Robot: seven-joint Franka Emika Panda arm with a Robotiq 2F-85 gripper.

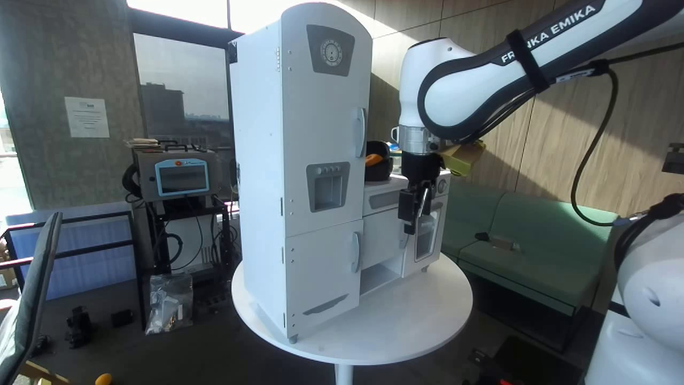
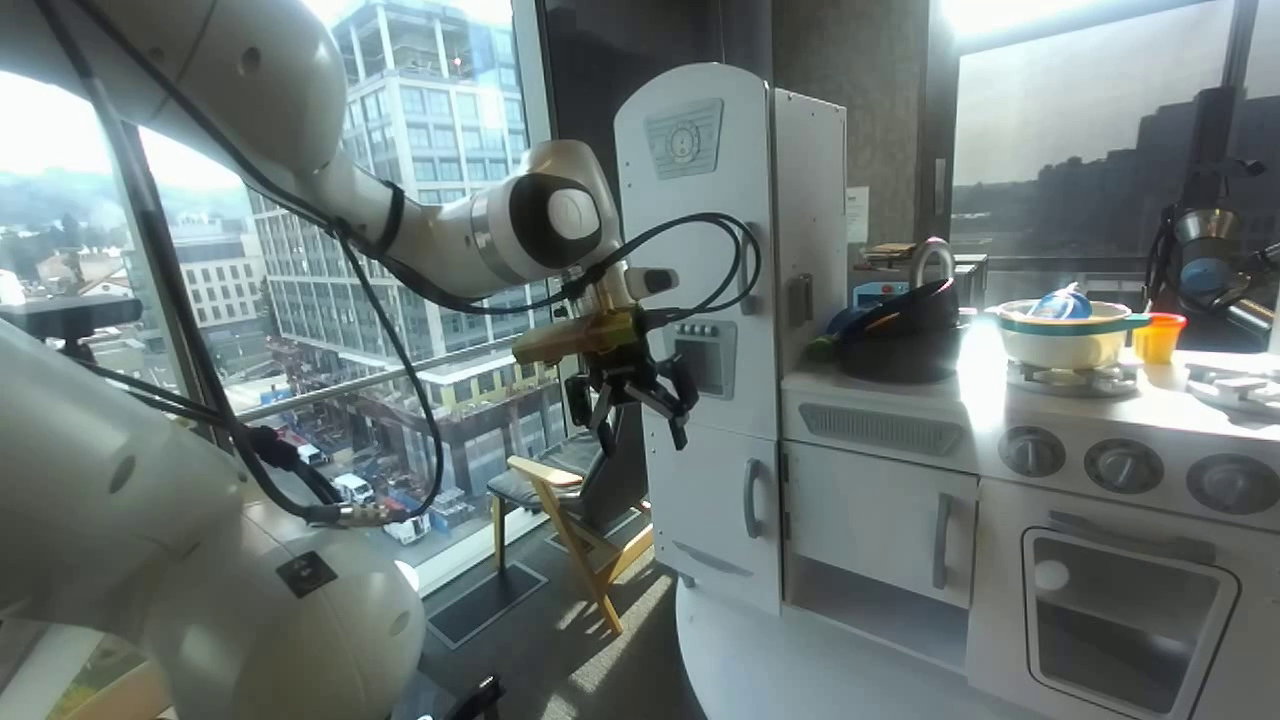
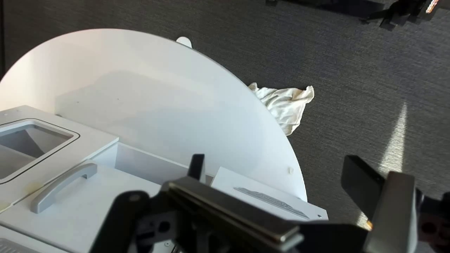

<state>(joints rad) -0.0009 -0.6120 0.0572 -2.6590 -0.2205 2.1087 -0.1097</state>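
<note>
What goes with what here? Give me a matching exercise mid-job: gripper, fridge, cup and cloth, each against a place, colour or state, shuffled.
Column one
1. gripper
2. fridge
3. cup
4. cloth

Column two
A. on the floor
B. beside the white pot
C. open, holding nothing
D. white, with an arched top

Right pairs: 1-C, 2-D, 3-B, 4-A
</note>
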